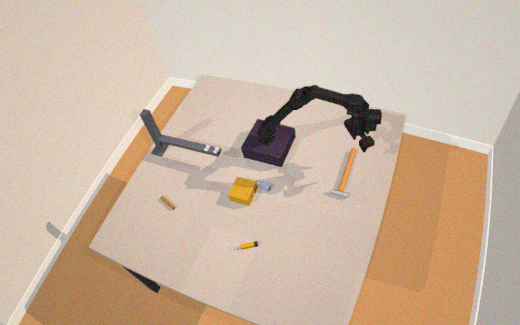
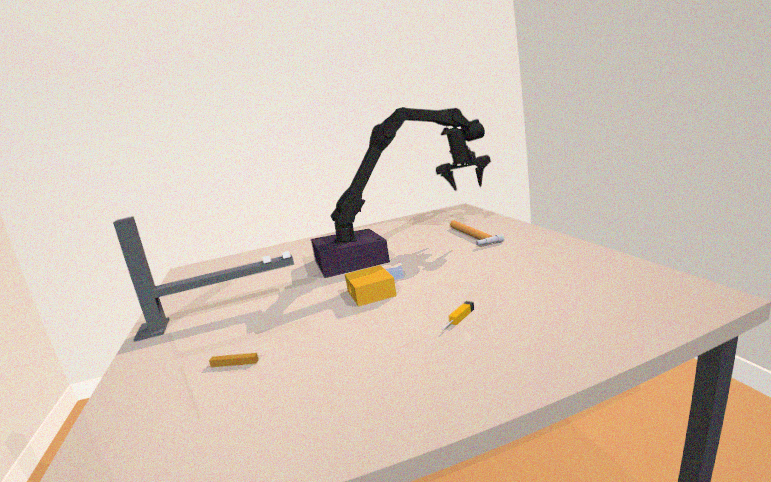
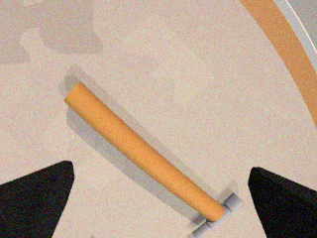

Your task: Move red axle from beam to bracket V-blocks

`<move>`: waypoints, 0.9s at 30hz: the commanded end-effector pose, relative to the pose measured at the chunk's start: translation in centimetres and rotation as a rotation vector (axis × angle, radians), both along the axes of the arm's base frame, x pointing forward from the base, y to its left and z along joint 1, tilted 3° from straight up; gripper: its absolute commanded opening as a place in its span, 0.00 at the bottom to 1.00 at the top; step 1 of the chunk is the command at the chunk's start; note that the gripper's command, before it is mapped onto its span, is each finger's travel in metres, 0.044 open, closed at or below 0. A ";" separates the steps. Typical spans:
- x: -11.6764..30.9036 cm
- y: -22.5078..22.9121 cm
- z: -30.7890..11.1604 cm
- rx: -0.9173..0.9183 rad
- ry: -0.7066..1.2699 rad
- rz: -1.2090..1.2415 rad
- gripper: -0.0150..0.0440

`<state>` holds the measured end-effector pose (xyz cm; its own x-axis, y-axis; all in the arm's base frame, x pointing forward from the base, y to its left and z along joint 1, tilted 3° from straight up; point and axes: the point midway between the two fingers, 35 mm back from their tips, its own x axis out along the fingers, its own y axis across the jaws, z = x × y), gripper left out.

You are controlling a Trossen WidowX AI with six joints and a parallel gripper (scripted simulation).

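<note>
Pincer (image 1: 359, 144) (image 2: 468, 188) (image 3: 162, 177) wide open above table (image 1: 302, 246) (image 2: 496, 371) (image 3: 238, 99), near hammer (image 1: 347, 169) (image 2: 470, 230) (image 3: 144, 153) (any lettering illegible)

Open passage is left above the surface (image 1: 294, 250) (image 2: 376, 383) (image 3: 163, 50) between the yellow block (image 1: 242, 191) (image 2: 370, 286) and the hammer (image 1: 347, 169) (image 2: 470, 231) (image 3: 144, 154); the way at the other side is barred by an upright post (image 1: 151, 127) (image 2: 134, 263) with its sideways arm (image 1: 185, 144) (image 2: 214, 279)

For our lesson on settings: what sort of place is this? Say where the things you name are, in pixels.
Probably a robot workshop or test room: an arm (image 1: 326, 93) (image 2: 366, 169) on a table (image 1: 294, 250) (image 2: 328, 419), a hammer (image 1: 347, 169) (image 2: 470, 230) (image 3: 144, 154) and plain walls.
</note>
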<state>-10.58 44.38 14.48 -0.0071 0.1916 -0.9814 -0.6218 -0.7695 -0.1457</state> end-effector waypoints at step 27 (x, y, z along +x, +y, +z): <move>32.1 -32.4 -9.1 -0.149 0.118 -0.893 1.00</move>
<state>22.08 15.17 6.56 0.0024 0.0450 -0.9990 -0.9981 -0.0622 -0.0052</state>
